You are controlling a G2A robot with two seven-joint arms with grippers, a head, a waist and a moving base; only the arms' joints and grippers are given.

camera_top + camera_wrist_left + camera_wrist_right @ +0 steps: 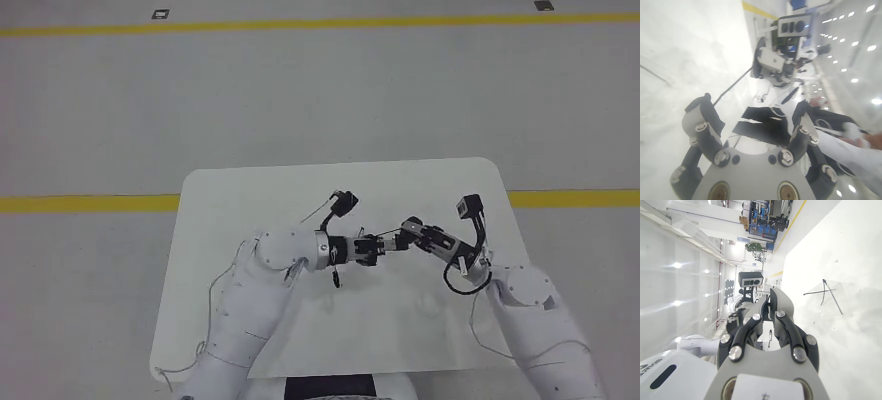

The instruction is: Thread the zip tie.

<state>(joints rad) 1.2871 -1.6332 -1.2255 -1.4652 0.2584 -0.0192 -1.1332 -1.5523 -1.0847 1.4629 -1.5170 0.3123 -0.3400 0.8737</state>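
White, rounded shells on the left arm (245, 300) and right arm (545, 310), thin pale cables trailing alongside. Grey metal plate on the left end effector (753, 106), black linkages pinned with silver screws, black tape around the fingers (706, 111). Same grey-and-black build on the right end effector (768, 300), dark oval slot on the robot's white body shell.

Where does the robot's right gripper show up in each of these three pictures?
Top view: right gripper over mid-table, facing the left gripper.
Left wrist view: right gripper farther off, facing the camera, holding the zip tie.
Right wrist view: right gripper close up, pointing away.
Shared landmark: yellow floor tape.
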